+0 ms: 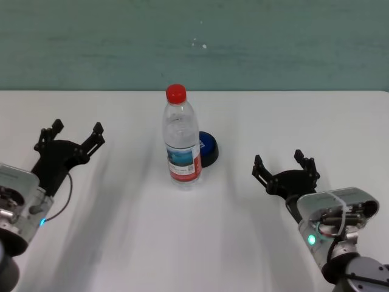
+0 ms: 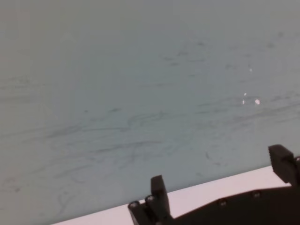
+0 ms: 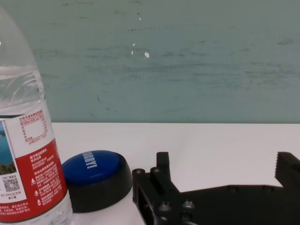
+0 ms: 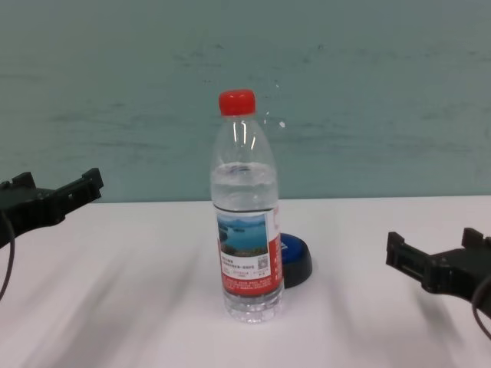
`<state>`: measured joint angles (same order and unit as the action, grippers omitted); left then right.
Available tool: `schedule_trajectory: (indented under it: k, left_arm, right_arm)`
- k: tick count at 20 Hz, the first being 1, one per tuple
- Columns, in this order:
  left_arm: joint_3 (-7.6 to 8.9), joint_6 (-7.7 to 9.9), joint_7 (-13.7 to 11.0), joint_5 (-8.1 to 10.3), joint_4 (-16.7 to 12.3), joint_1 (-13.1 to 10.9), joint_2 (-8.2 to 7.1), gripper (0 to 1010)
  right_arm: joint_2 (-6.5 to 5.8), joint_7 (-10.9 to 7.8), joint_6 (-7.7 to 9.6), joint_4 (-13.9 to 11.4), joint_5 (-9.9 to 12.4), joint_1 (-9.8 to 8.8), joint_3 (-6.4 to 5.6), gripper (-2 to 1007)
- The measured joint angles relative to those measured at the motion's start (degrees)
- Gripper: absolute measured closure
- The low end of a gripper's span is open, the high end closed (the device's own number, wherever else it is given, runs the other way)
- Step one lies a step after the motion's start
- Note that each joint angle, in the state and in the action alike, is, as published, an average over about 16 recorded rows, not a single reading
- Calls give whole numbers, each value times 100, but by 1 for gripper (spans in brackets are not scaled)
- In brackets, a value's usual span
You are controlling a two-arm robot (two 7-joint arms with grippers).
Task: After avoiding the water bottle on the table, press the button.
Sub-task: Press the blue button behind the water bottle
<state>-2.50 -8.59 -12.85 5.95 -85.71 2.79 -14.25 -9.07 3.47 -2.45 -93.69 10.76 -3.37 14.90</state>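
Observation:
The water bottle [image 1: 181, 139] stands upright in the middle of the white table [image 1: 121, 243], clear with a red cap and a red-white label; it also shows in the chest view [image 4: 247, 215] and the right wrist view [image 3: 26, 140]. The blue button [image 1: 208, 148] on its black base sits just behind and to the right of the bottle, partly hidden by it; it shows in the chest view [image 4: 295, 259] and the right wrist view [image 3: 96, 177]. My right gripper [image 1: 284, 165] is open, on the right, apart from both. My left gripper [image 1: 72, 135] is open at the far left.
A teal wall [image 1: 194, 42] runs behind the table's far edge. Bare white tabletop lies on both sides of the bottle and in front of it.

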Motion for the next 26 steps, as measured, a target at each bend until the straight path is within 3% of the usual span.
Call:
schedule_trajectory:
  k: [26]
  left_arm:
    - [-77, -30, -98, 166, -677, -653, -106, 0]
  right_arm:
    - [0, 0, 0, 0, 0, 0, 0, 1]
